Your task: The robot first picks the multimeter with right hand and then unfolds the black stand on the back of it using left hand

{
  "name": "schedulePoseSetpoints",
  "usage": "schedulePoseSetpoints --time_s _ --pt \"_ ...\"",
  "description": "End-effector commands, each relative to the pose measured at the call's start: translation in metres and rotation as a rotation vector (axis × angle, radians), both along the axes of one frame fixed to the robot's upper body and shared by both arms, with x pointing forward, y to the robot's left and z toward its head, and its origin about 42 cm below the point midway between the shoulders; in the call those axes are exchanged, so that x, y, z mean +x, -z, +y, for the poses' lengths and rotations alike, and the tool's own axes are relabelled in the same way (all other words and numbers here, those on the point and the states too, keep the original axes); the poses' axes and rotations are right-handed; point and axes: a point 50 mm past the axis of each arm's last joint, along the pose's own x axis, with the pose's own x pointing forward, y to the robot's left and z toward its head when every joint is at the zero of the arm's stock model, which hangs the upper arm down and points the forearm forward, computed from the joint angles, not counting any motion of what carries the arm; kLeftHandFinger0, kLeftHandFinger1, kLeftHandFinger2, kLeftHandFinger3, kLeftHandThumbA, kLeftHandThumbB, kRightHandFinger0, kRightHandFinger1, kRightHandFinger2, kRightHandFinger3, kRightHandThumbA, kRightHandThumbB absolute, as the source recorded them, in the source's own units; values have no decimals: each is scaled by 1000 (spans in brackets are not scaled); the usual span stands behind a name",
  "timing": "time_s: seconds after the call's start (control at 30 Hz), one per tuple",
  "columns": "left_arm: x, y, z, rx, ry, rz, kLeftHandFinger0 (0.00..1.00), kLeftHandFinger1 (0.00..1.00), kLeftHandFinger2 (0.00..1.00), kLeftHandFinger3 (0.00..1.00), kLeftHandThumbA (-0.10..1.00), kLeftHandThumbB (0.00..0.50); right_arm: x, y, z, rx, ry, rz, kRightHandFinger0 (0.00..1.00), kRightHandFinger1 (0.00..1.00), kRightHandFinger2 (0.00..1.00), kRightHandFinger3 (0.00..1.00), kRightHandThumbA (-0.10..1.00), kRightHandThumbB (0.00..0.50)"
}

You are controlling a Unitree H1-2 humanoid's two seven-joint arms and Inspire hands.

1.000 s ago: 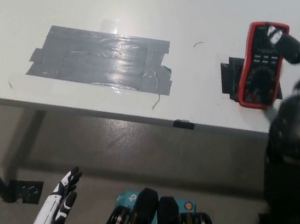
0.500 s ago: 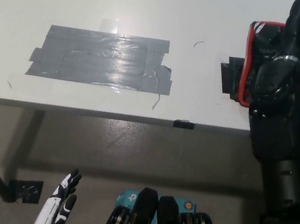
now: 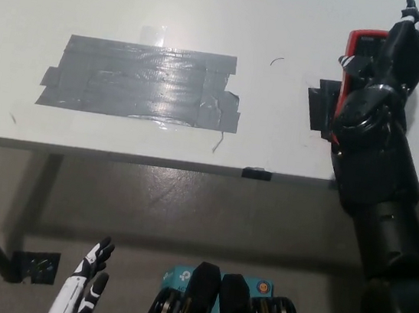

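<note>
White surface (image 3: 214, 3) fills the top, its near edge running across mid-frame, a big grey tape patch (image 3: 142, 82) left of centre. Right hand (image 3: 387, 68) covers the multimeter (image 3: 361, 42), which lies far right on the surface over a small black tape patch (image 3: 322, 108); only the red top corner shows. Fingers drape over it, open, not closed on it. Left hand (image 3: 84, 290) hangs low at lower left, fingers open, holding nothing, well apart from the meter. Risks: a loose grasp lets the meter slip or skid toward the near edge; a palm-over hold could block the back stand from the left hand; the arm hides the contact.
</note>
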Motion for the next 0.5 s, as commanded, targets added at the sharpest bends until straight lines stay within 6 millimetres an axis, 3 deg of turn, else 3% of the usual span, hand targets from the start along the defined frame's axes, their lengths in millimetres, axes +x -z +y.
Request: schedulePoseSetpoints --time_s 0.0,0.33,0.47 --pt "1 -8 0 32 10 -37 1000 1000 1000 1000 1000 165 9 -43 6 53 6 -112 1000 1000 1000 1000 1000 466" --pt "1 -10 -1 50 11 -30 1000 1000 1000 1000 989 135 11 -46 3 102 9 -123 1000 1000 1000 1000 1000 430" --pt "2 -9 -1 52 8 -27 1000 1000 1000 1000 937 133 11 -45 5 97 14 -106 1000 1000 1000 1000 1000 443"
